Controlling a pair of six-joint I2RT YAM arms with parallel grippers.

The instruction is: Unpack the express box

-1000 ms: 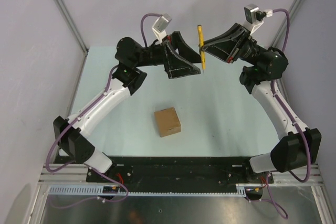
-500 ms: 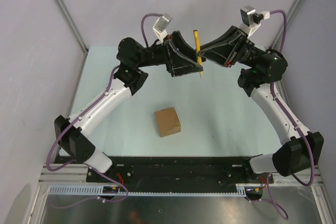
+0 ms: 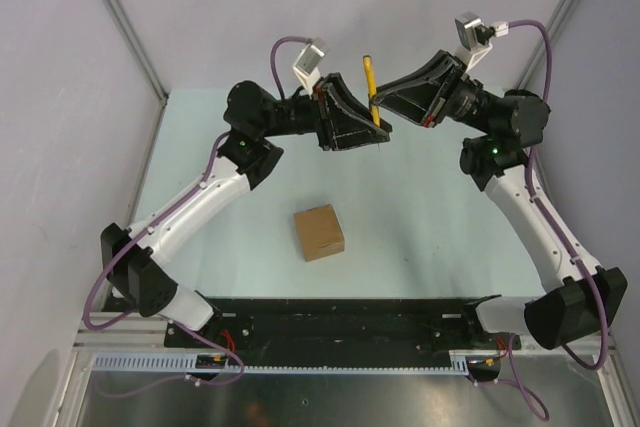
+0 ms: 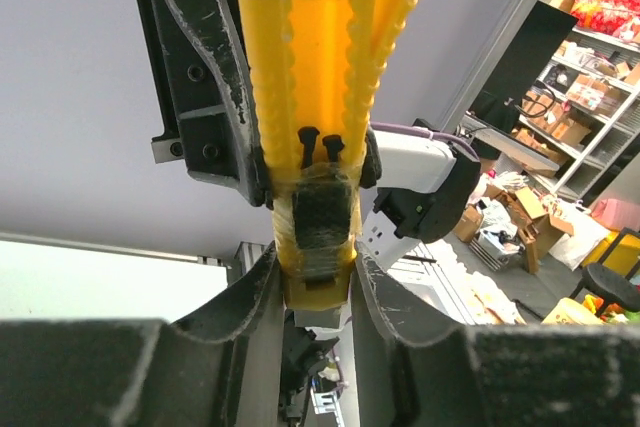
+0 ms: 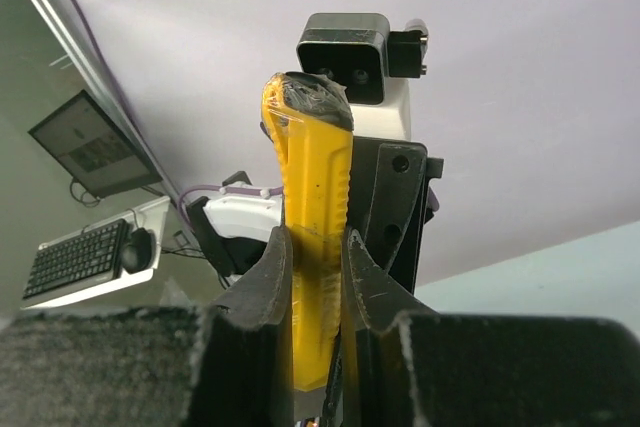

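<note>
Clamping yellow cutter knife point(image 3: 370, 77) from both sides, left gripper point(image 3: 374, 133) and right gripper point(image 3: 381, 107) meet high at back of table point(image 3: 430, 207), both finger pairs closed on near-upright handle. Express box point(image 3: 319, 232), lid closed, sits well apart toward arm bases, roughly midway between arms.

- The express box point(image 3: 319, 232) stood alone on the surface point(image 3: 430, 222), with bare room on every side and open air above.
- The left gripper point(image 3: 376, 133) and right gripper point(image 3: 379, 107) crowded the far middle, both closed around the cutter knife point(image 3: 369, 79).
- The arms flanked both sides.
</note>
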